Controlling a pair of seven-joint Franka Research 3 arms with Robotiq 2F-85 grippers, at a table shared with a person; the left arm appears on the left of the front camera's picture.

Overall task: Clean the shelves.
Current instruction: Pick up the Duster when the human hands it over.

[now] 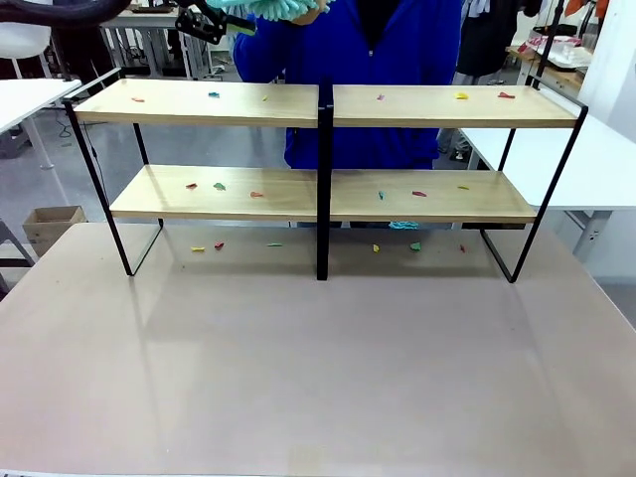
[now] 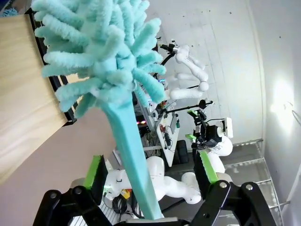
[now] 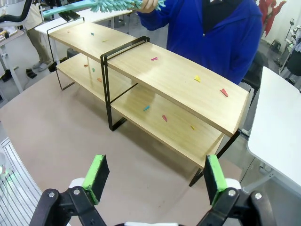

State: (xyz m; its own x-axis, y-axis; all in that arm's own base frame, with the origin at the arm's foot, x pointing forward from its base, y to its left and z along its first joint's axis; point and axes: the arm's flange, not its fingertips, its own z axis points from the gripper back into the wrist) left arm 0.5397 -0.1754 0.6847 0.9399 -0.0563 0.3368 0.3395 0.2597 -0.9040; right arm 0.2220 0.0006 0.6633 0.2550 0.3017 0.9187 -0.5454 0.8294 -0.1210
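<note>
Two grippers gape: the left gripper straddles the handle of the teal duster at lower centre, and the right gripper hangs empty before the shelves.

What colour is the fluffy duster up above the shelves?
Light turquoise, head and handle alike. The duster shows best in the left wrist view.

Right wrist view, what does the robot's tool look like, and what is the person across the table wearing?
The right tool has two black, jointed metal fingers with round bolts at the links, each tipped with a flat bright green pad. The person wears a bright blue long-sleeved top, open at the neck over a dark layer; the sleeve is the same blue.
</note>
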